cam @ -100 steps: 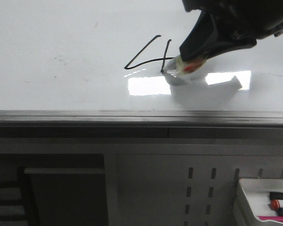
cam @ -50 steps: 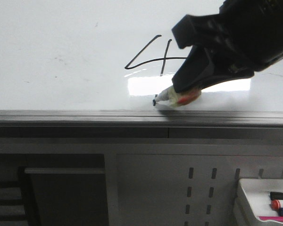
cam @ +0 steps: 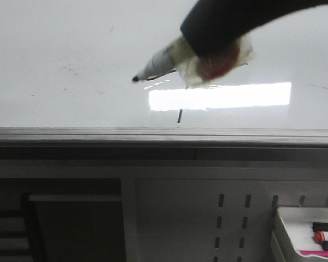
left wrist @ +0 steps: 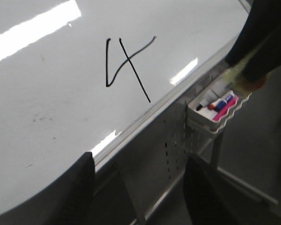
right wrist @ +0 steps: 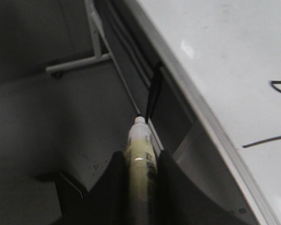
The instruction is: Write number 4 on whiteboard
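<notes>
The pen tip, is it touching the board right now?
No. In the front view the pen tip hangs in the air, lifted off the whiteboard, held by the right gripper.

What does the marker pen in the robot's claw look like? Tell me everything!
The marker has a pale yellowish-white barrel, a narrower white neck and a small black tip. A red patch shows on its wrapping near the grip. The right claw is shut on it, a dark finger on either side. In the front view it tilts, tip pointing left, over the whiteboard; whether it touches is unclear. Its cap is off.
</notes>
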`<state>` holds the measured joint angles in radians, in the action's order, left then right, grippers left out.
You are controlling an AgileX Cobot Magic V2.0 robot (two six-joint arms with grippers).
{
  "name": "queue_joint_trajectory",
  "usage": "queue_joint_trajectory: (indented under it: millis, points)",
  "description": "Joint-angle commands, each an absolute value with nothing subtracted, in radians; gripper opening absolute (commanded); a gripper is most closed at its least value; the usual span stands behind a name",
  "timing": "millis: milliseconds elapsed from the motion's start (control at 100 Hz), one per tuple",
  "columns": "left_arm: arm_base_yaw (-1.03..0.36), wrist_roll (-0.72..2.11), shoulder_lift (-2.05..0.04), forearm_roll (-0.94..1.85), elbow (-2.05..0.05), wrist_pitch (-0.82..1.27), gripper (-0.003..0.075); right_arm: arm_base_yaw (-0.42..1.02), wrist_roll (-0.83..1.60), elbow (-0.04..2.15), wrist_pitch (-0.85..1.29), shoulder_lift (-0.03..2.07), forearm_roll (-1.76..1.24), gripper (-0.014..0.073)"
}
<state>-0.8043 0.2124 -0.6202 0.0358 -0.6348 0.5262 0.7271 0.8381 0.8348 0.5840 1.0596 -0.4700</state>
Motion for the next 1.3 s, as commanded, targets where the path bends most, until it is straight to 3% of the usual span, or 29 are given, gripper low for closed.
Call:
queue_joint_trajectory:
  millis: [0, 210, 540, 1040, 1290]
  points:
    - [-0.838, 0.378, -0.704, 0.13, -0.729, 0.525, 0.0388, 0.781, 0.962, 0.868, 0.582, 1.037, -0.463, -0.006]
    - [-0.961, 0.609, -0.898, 0.291, -0.831, 0.598, 0.0294, 0.865, 0.964, 0.87, 0.465, 1.037, -0.417, -0.006]
    - [-0.988, 0.609, -1.029, 0.334, -0.902, 0.599, 0.0293, 0.933, 0.964, 0.87, 0.427, 1.037, -0.378, -0.006]
    - [-0.988, 0.609, -1.042, 0.341, -0.916, 0.673, 0.0289, 1.012, 0.964, 0.874, 0.374, 1.02, -0.32, -0.006]
    - [-0.988, 0.609, -1.042, 0.339, -0.916, 0.669, 0.013, 1.012, 0.964, 0.874, 0.39, 1.007, -0.32, -0.006]
